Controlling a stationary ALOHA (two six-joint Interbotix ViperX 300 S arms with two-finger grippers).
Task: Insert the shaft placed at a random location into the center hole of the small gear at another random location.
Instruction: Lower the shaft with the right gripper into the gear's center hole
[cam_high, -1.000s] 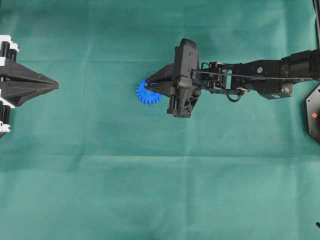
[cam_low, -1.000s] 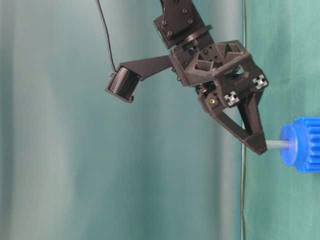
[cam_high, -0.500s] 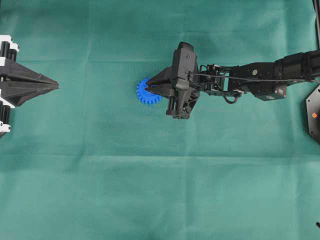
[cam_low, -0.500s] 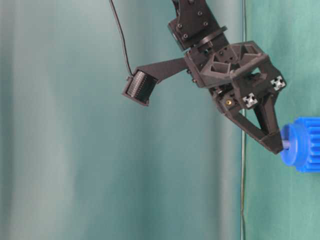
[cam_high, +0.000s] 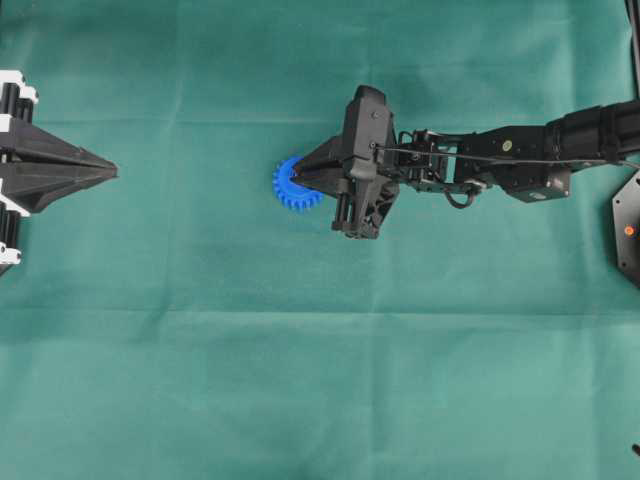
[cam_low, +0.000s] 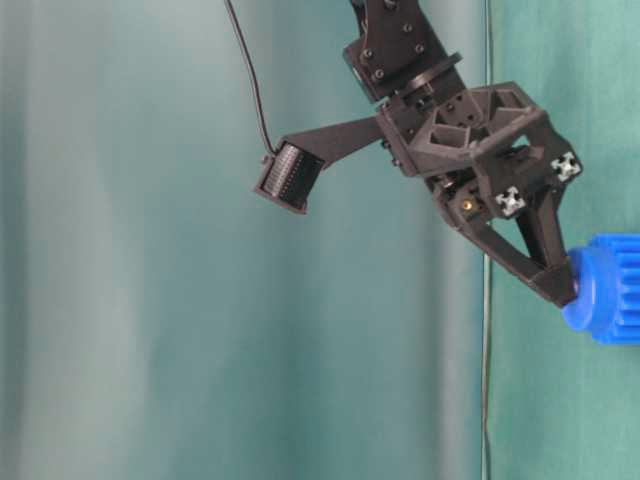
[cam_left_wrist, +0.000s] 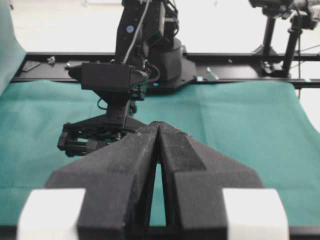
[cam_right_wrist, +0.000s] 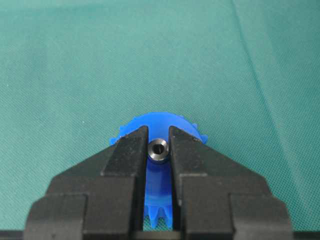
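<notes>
The small blue gear (cam_high: 291, 190) lies flat on the green cloth near the middle. My right gripper (cam_high: 298, 180) stands over its hub, shut on the shaft (cam_right_wrist: 158, 149). The shaft is a small silver-grey pin seen end-on between the fingertips. In the table-level view the gripper's tips (cam_low: 565, 292) touch the gear's hub (cam_low: 600, 290) and none of the shaft's length shows. The center hole is hidden by the shaft. The gear's teeth show past the fingers in the right wrist view (cam_right_wrist: 160, 120). My left gripper (cam_high: 110, 172) is shut and empty at the far left.
Green cloth (cam_high: 320, 380) covers the table. The right arm (cam_high: 500, 160) stretches in from the right edge. In the left wrist view the left gripper (cam_left_wrist: 158, 126) faces the right arm's base (cam_left_wrist: 150, 50) beyond the cloth's far edge.
My right gripper has come down onto the gear. The stretch of shaft showing between fingertips and hub has shrunk to nothing. The left arm has not moved.
</notes>
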